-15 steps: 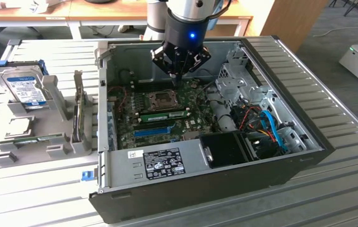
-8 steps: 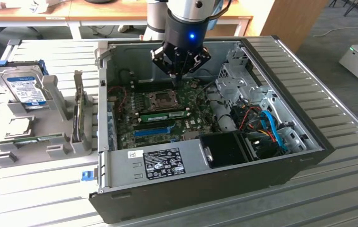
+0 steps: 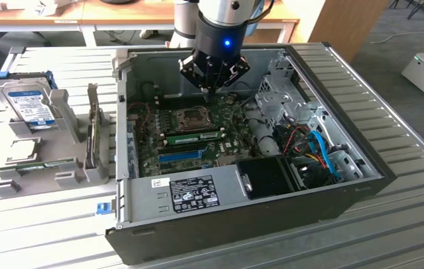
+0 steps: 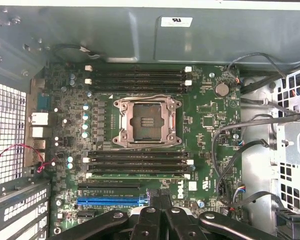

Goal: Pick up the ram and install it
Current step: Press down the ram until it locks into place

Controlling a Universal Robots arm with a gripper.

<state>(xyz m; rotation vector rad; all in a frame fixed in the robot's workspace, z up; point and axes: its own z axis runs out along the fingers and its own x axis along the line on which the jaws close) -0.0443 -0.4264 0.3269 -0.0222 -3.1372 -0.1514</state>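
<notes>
On the exterior view's left, a grey holder point(image 3: 55, 162) stands on the slatted worktop point(image 3: 40, 224), carrying a hard drive point(image 3: 28, 106) with a blue-white label and a thin green board point(image 3: 36, 166) lying low in a slot. To its right sits the open computer case point(image 3: 271, 196), motherboard point(image 3: 196, 131) facing up.

The ram point(image 3: 195, 136) is a narrow green stick seated in a slot just beside the CPU socket point(image 3: 194, 117), on the side toward the blue expansion slot point(image 3: 180, 155). In the wrist view the ram point(image 4: 138, 176) fills the last of the dark memory slots point(image 4: 137, 162) below the socket point(image 4: 147, 121), white latches at both ends, with the blue slot point(image 4: 112, 201) beyond it.

The pincer point(image 3: 210, 89) hangs above the board at the far side of the socket, apart from the ram and touching nothing. Its black fingers point(image 4: 155, 220) are drawn close together at the tips, and nothing sits between them.

Further toward the exterior view's right are the drive cage point(image 3: 279, 92), a black fan housing point(image 3: 271, 176) and blue cables point(image 3: 320, 148).
</notes>
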